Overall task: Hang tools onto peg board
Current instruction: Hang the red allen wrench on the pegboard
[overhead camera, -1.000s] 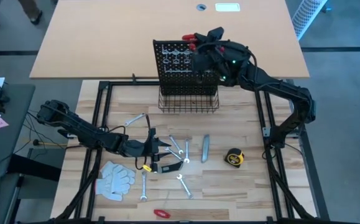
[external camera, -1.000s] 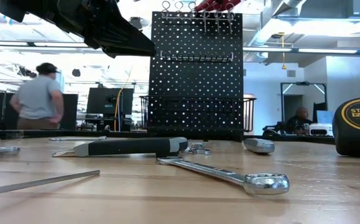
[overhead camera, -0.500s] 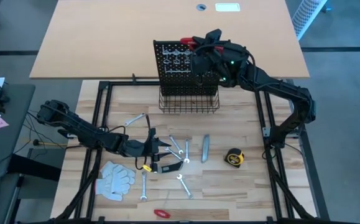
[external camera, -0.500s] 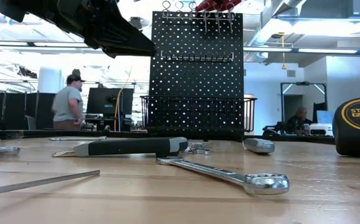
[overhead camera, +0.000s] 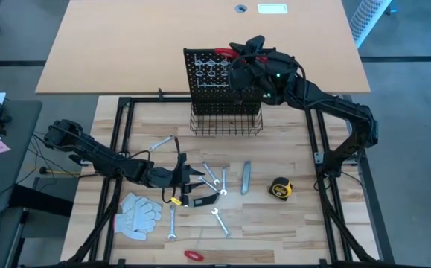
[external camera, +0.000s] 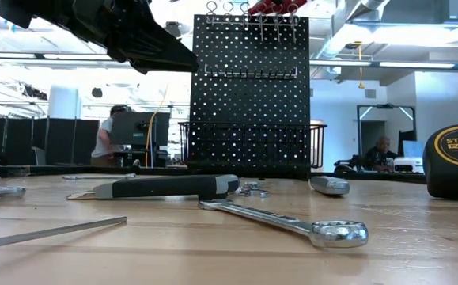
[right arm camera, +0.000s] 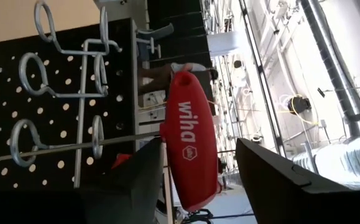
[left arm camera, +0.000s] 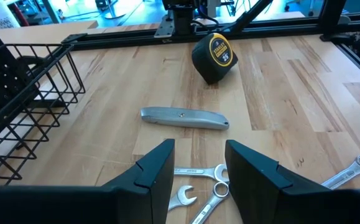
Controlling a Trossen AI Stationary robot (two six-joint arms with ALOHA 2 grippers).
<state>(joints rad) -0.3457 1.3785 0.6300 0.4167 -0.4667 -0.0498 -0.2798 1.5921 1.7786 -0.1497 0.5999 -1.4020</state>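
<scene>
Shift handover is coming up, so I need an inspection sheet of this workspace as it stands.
Surface: wooden table, tools scattered.
Job's things: peg board upright, wire basket at base; red-handled hex drivers at its top; wrenches, utility knife, tape measure lying loose.
Clutter: white gloves.
Grippers: right gripper open around a hex driver's handle; left gripper open, empty, low over the wrenches.
Cables: nothing seen on the table.
Surroundings: person at a far desk.

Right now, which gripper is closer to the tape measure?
Left. The left gripper hovers over the wrenches, a short way from the tape measure; the right gripper is up at the peg board.
</scene>
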